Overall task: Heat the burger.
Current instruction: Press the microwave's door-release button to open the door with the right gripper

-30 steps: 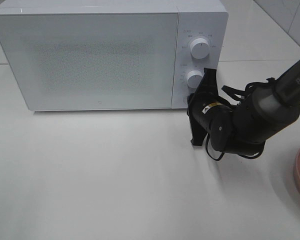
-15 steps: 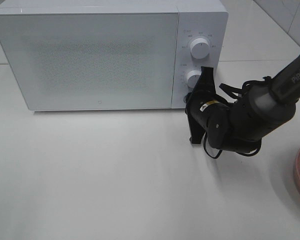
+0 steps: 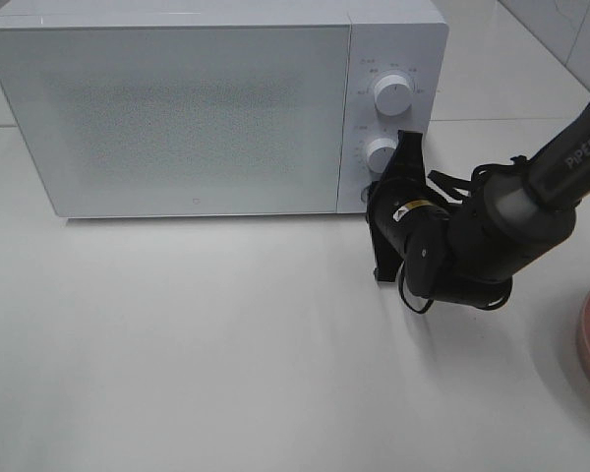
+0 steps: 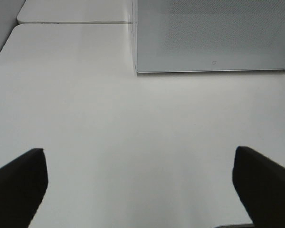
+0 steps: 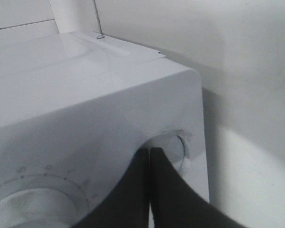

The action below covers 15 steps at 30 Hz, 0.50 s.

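**Door shut, start button addressed**

From above, the microwave (image 3: 177, 108) is seen closed, with the right gripper (image 3: 378, 194), pinched together, set against its lower panel. The burger is seen nowhere and is presumably inside.

At the left wrist, the left gripper (image 4: 138, 159) is held spread over the table (image 4: 109, 109).

At the right wrist, a round button (image 5: 179, 145) is met by the tips. Loading is judged done, heating not yet begun.

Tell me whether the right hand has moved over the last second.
No, not noticeably: the right hand stays, tips shut, at the front corner of the microwave, just below its lower knob.
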Each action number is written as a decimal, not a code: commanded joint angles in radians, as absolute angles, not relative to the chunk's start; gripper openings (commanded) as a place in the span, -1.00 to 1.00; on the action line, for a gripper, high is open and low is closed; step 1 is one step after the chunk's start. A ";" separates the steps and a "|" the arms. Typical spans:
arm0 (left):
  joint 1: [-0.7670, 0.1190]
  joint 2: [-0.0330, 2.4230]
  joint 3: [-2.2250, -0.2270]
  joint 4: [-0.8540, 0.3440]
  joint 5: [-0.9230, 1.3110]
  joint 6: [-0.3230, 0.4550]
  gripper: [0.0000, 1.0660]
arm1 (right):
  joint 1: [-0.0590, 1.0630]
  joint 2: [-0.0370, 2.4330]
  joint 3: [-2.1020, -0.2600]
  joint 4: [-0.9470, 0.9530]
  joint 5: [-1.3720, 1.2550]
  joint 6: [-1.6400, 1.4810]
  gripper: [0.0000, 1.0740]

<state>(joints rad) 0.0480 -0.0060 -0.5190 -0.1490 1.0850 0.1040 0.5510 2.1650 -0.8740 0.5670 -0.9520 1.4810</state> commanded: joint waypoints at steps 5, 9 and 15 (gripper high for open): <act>0.048 -0.021 -0.515 -0.152 1.069 0.104 0.84 | 0.537 2.153 -0.975 0.526 -1.145 1.451 -1.00; 0.048 -0.021 -0.515 -0.152 1.069 0.104 0.84 | 0.537 2.153 -0.997 0.539 -1.168 1.431 -1.00; 0.048 -0.021 -0.515 -0.152 1.069 0.104 0.84 | 0.526 2.175 -1.055 0.534 -1.218 1.371 -1.00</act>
